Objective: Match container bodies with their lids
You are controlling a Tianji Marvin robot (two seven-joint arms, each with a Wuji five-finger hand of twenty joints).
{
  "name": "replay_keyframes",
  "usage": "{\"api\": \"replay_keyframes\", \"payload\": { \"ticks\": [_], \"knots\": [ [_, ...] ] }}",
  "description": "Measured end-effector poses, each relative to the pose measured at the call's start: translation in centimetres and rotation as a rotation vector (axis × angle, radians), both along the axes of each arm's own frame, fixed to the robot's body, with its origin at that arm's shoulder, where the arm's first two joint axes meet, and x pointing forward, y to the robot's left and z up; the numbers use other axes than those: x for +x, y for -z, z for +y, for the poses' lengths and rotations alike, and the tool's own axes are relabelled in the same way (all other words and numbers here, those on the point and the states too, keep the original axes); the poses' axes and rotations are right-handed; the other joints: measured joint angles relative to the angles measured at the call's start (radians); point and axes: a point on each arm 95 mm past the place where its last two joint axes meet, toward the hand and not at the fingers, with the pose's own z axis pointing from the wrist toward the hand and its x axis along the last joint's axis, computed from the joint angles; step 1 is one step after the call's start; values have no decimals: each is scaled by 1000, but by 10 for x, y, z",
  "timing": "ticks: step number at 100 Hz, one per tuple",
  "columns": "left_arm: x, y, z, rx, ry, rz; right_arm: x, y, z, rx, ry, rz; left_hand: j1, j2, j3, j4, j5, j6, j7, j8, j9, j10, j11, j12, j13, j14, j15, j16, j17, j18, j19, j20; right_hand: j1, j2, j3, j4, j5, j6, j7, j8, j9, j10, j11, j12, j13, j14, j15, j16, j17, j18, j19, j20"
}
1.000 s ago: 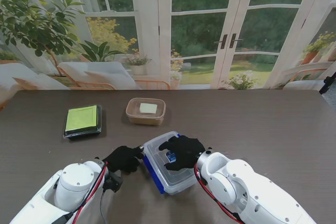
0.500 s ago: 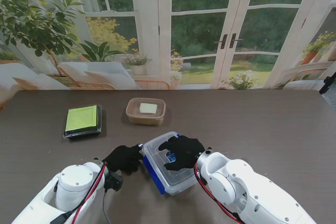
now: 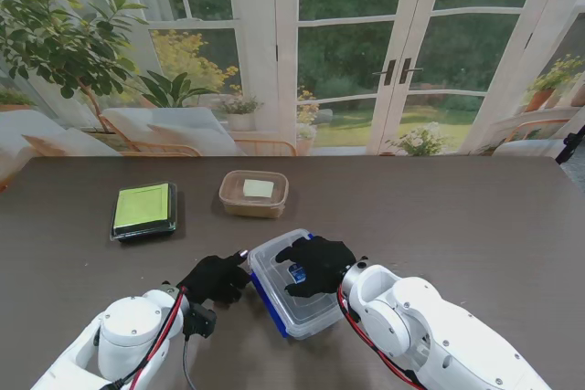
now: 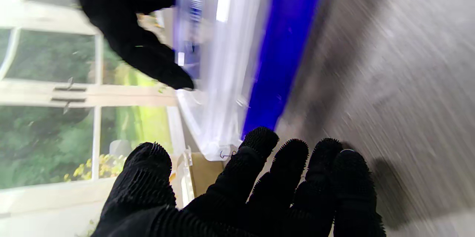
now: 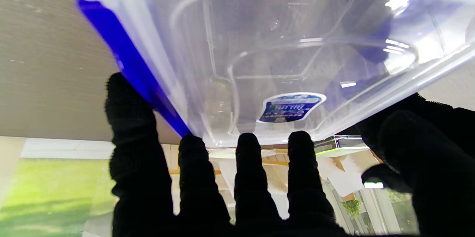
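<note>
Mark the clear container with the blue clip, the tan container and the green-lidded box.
clear container (image 3: 274, 282), stand view, bare lid left of hand
tan container (image 3: 253, 205), stand view, near wall
green-lidded box (image 3: 142, 205), stand view, lid centre

Stand camera high, looking down; both wrist cameras close, sharing clear container (image 3: 291, 285) with it.

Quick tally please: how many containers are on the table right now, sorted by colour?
Clear with blue trim: 1, the clear box under the right hand
Brown: 1, the brown container
Black with green top: 1, the black container
Total: 3
</note>
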Motion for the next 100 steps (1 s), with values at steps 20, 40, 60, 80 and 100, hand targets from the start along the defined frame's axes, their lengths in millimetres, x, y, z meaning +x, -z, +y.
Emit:
{"api": "replay_keyframes", "payload": {
  "ticks": [20,40,60,80,100],
  "knots": [
    [4,1,-2,133,18,-13,0,0,0,-1,-1,0,0,0,0,0,-169,-91,-178,-223,57,-14,35,77,58,-2,148,77,53,14,103,23,0,0,0,0,0,0,0,0,-1,0,-1,-3,0,3,-2,0,0,0,0,0],
    [11,6,-2,160,76,26,0,0,0,-1,-1,1,-28,21,-1,-1,-174,-114,-191,-331,136,-35,135,277,151,-2,358,188,158,37,265,80,0,0,0,0,0,0,0,0,-1,0,-1,-5,0,5,-3,0,0,0,0,0],
    [21,9,-1,207,154,71,0,0,0,2,0,2,-93,63,-2,0,-144,-113,-187,-370,194,-76,317,520,266,-41,591,300,310,48,410,165,0,0,0,0,0,0,0,0,-1,0,-1,-5,0,6,-7,0,0,0,0,0],
    [30,9,0,181,168,103,0,0,0,4,1,4,-116,84,-6,0,-130,-116,-182,-392,221,-97,414,612,319,-73,680,328,378,54,433,178,0,0,0,0,0,0,0,0,-1,0,-1,-5,0,6,-8,0,0,0,0,0],
    [34,10,0,114,163,131,1,0,0,4,1,4,-127,99,-8,-1,-69,-111,-169,-380,221,-99,442,640,320,-78,710,331,392,55,433,178,0,0,0,0,0,0,0,0,-1,0,-1,-5,0,6,-10,0,0,0,0,0]
  ]
}}
